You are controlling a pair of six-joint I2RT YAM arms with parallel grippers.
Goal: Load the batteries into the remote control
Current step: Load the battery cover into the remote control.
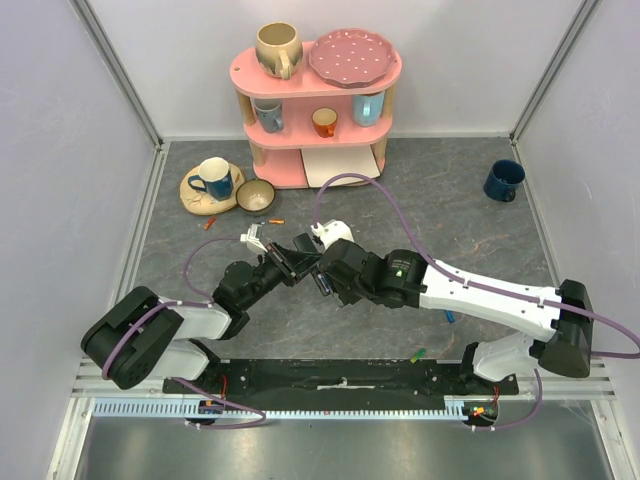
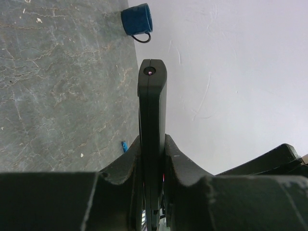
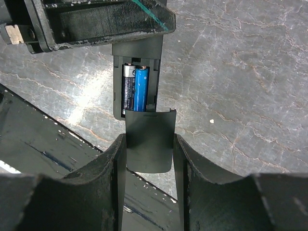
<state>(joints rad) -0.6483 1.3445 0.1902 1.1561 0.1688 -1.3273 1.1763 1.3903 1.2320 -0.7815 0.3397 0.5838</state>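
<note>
My left gripper (image 1: 297, 257) (image 2: 153, 144) is shut on the black remote control (image 2: 152, 106), held edge-on above the table. In the right wrist view the remote's (image 3: 137, 53) open compartment holds two batteries, a black one (image 3: 128, 91) and a blue one (image 3: 141, 89). My right gripper (image 1: 326, 268) (image 3: 149, 144) is shut on the black battery cover (image 3: 149, 137), whose top edge touches the lower end of the compartment. Loose batteries lie on the table: orange (image 1: 275, 219), red (image 1: 210, 224), blue (image 1: 449, 316) (image 2: 124, 146), green (image 1: 418, 354).
A pink shelf (image 1: 315, 75) with mugs and a plate stands at the back. A plate with a blue mug (image 1: 212, 180) and a bowl (image 1: 256, 195) sit back left. A dark blue mug (image 1: 503, 180) (image 2: 137, 19) stands back right. White walls enclose the table.
</note>
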